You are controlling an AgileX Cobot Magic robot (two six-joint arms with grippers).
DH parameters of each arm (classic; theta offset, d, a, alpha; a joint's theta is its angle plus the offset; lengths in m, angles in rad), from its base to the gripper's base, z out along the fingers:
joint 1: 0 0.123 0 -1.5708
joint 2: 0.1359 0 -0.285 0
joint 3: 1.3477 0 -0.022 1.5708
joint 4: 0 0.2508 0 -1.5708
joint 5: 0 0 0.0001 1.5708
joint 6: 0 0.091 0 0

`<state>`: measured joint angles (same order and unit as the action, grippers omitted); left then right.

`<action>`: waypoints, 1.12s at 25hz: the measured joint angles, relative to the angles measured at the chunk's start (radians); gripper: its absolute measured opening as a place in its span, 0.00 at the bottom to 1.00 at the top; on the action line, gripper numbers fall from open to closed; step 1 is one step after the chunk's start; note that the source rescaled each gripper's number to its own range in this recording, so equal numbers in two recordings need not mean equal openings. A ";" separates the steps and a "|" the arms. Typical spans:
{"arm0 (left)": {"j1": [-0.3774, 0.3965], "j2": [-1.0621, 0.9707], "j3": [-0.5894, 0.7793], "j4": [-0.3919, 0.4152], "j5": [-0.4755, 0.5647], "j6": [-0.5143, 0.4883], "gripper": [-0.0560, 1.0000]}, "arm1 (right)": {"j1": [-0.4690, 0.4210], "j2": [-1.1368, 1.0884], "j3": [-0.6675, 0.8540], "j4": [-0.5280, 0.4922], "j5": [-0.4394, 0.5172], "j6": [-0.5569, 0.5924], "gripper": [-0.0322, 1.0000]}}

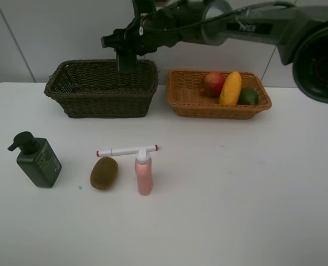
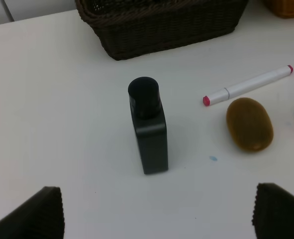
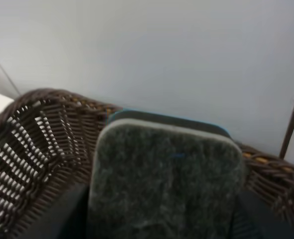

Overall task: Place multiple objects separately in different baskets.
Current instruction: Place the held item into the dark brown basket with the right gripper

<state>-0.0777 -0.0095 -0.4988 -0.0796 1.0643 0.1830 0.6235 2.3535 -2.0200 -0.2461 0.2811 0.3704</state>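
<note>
Hovering over dark wicker basket, fuzzy eraser block.

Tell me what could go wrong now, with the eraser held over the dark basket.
1. The right gripper holds the black eraser block close to the back rim of the dark basket; released there, it may hit the rim and fall outside.
2. The pump bottle stands upright before the open left gripper; a skewed approach could topple it.

Table: dark basket, tan basket, pump bottle, kiwi, pink bottle, marker.
</note>
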 joint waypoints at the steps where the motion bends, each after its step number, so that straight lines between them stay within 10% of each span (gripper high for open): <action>1: 0.000 0.000 0.000 0.000 0.000 0.000 1.00 | 0.000 0.013 -0.001 -0.001 -0.004 -0.005 0.03; 26: 0.000 0.000 0.000 0.000 0.000 0.000 1.00 | 0.000 0.078 -0.004 -0.018 -0.072 -0.044 0.03; 28: 0.000 0.000 0.000 0.000 0.000 0.000 1.00 | -0.002 0.078 -0.004 -0.026 -0.072 -0.045 0.23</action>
<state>-0.0777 -0.0095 -0.4988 -0.0796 1.0643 0.1830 0.6217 2.4319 -2.0239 -0.2720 0.2092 0.3254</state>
